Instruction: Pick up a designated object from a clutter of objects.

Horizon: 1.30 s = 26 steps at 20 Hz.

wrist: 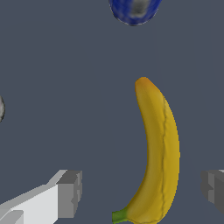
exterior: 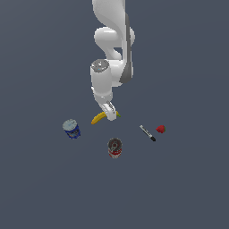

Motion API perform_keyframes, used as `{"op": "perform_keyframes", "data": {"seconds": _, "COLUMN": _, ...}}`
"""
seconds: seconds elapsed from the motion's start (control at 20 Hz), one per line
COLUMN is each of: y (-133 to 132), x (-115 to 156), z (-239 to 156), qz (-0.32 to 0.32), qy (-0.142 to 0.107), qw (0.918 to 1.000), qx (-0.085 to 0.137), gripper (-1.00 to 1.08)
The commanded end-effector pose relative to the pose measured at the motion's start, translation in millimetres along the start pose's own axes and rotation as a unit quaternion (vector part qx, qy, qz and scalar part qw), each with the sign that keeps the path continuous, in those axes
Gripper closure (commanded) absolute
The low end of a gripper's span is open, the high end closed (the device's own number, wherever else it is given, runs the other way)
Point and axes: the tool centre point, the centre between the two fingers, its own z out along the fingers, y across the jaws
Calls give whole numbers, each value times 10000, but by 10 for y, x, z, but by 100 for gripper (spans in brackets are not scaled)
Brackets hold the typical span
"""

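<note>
Spread wide, the gripper hangs low over the banana, its two grey fingers standing apart on either side with the fruit in the gap, nearer one pad than the other and touching neither as far as the wrist view shows. In the exterior view the banana lies flat on the dark grey floor directly under the white arm, its yellow body reaching toward that view's left and its greenish tip just past the gripper on the right; the fingers cover part of its middle. Nearest to it is the blue can, upright, off to the exterior view's left and a little closer to the camera, apart from the fruit. The red can stands upright nearer the camera, also well clear. Farther to the exterior view's right lies the black-and-white marker, with the small red strawberry just beside its far end. None of these sits between the fingers and the banana.
</note>
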Motion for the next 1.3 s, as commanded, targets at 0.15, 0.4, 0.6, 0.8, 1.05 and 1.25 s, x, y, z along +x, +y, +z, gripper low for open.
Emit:
{"op": "perform_keyframes", "data": {"seconds": 0.15, "y": 176, "x": -64, "z": 144, "qz": 532, "qy": 12, "qw": 9986, "qx": -2, "gripper": -92}}
{"op": "perform_keyframes", "data": {"seconds": 0.4, "y": 265, "x": -98, "z": 209, "qz": 788, "qy": 19, "qw": 9969, "qx": -5, "gripper": -92}}
{"op": "perform_keyframes", "data": {"seconds": 0.6, "y": 288, "x": -106, "z": 225, "qz": 852, "qy": 21, "qw": 9964, "qx": -6, "gripper": -92}}
{"op": "perform_keyframes", "data": {"seconds": 0.8, "y": 282, "x": -105, "z": 239, "qz": 827, "qy": 19, "qw": 9966, "qx": -8, "gripper": -92}}
{"op": "perform_keyframes", "data": {"seconds": 1.05, "y": 287, "x": -107, "z": 348, "qz": 834, "qy": 21, "qw": 9965, "qx": -9, "gripper": -92}}
{"op": "perform_keyframes", "data": {"seconds": 1.25, "y": 292, "x": -108, "z": 502, "qz": 843, "qy": 21, "qw": 9964, "qx": -9, "gripper": -92}}
